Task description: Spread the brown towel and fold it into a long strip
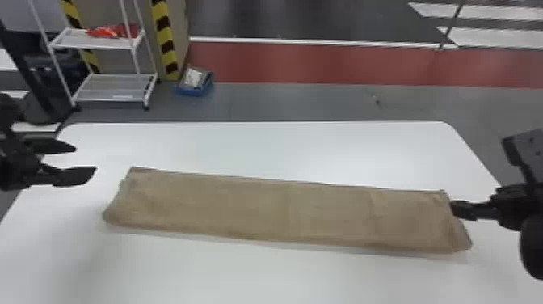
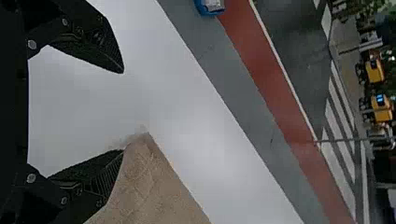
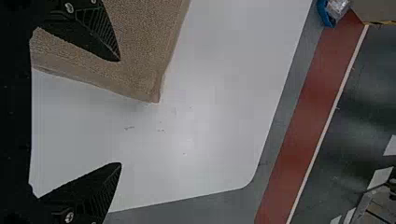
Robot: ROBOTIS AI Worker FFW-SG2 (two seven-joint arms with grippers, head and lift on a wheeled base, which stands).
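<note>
Towel (image 1: 283,212) near left claw (image 1: 86,158)

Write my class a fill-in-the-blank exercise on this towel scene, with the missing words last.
The long brown cloth towel strip lies on a smooth table coloured ____.
The black left pincer, its two fingers apart, is ____.
The broad band across the grey floor is ____.

Missing words: white; open; red.

Towel (image 1: 283,214) lies left to right across the tabletop (image 1: 258,279). I have left tool (image 1: 85,159) near its left end, right tool (image 1: 480,182) at its right end. Behind the tabletop, leftward, I see a rack (image 1: 111,87); right of that, a bin (image 1: 194,91) on the floor (image 1: 303,101).
</note>
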